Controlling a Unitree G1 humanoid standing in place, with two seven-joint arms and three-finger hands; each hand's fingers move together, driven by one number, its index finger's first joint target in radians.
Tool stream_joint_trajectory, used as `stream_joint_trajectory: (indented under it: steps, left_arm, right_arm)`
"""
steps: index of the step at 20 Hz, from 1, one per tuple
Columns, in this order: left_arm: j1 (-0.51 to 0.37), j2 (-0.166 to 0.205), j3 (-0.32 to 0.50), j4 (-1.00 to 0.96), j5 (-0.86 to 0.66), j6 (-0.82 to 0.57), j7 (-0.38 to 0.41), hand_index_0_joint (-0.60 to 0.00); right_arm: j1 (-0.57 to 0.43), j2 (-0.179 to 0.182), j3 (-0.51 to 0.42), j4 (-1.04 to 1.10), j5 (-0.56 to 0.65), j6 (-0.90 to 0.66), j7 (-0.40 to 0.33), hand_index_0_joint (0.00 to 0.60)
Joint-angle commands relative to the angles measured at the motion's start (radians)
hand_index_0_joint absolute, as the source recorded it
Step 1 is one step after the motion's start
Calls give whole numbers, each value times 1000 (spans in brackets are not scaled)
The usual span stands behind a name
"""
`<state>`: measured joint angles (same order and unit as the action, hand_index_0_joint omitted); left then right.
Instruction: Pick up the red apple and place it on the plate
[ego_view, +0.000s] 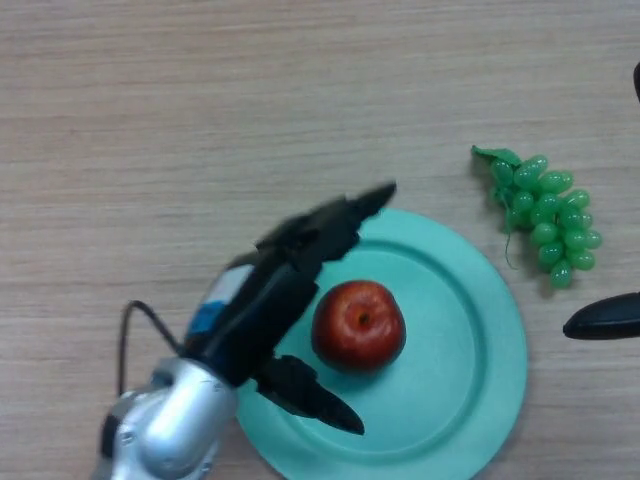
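Observation:
The red apple (359, 325) sits upright on the teal plate (470, 340), left of the plate's middle. My left hand (290, 275) is over the plate's left edge, just left of the apple. Its fingers (345, 215) stretch out past the apple's far side and its thumb (310, 395) points out on the near side. The hand is open and there is a small gap between it and the apple. Only a dark tip of my right hand (605, 318) shows at the right edge of the head view.
A bunch of green grapes (545, 215) lies on the wooden table (200, 100) just beyond the plate's far right rim. A dark object shows at the right edge (636, 82).

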<state>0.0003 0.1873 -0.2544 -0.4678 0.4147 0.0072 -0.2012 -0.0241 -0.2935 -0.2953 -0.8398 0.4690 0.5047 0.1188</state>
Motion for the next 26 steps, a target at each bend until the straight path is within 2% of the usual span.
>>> stream_joint_trajectory:
  steps: [1, 3, 5, 7, 9, 11, 13, 18, 22, 26]
  left_arm:
    - [45, 11, 107, -211, -214, 7, -61, 0]
    - [69, 40, 246, -251, -378, 65, -61, 0]
    - [19, 60, 393, -216, -488, 171, -38, 0]
    - [-20, 81, 497, -210, -661, 247, -25, 0]
    - [-24, 97, 506, -151, -680, 201, -14, 0]
    - [-6, 86, 467, -108, -609, 106, 4, 0]
    - [13, 74, 441, -107, -571, 72, 8, 0]
    - [9, 66, 426, -122, -534, 89, 53, 0]
    - [6, 73, 442, -146, -542, 124, 57, 0]
    - [5, 78, 467, -201, -566, 177, 41, 0]
  right_arm:
    - [-30, -38, -57, -40, 20, -101, 10, 0]
    - [-27, -39, -51, -41, 14, -111, 8, 0]
    - [-23, -32, -38, -36, -1, -124, 16, 0]
    - [-23, -28, -20, -15, -31, -139, 29, 0]
    - [-32, -24, 8, 7, -62, -154, 31, 0]
    - [-25, -9, 39, 23, -90, -176, 38, 0]
    - [-15, -1, 52, 18, -106, -180, 45, 0]
    - [-17, -3, 36, 6, -84, -166, 38, 0]
    - [1, 18, 90, -10, -136, -177, 29, 0]
    - [-1, 23, 98, -40, -139, -149, 28, 0]
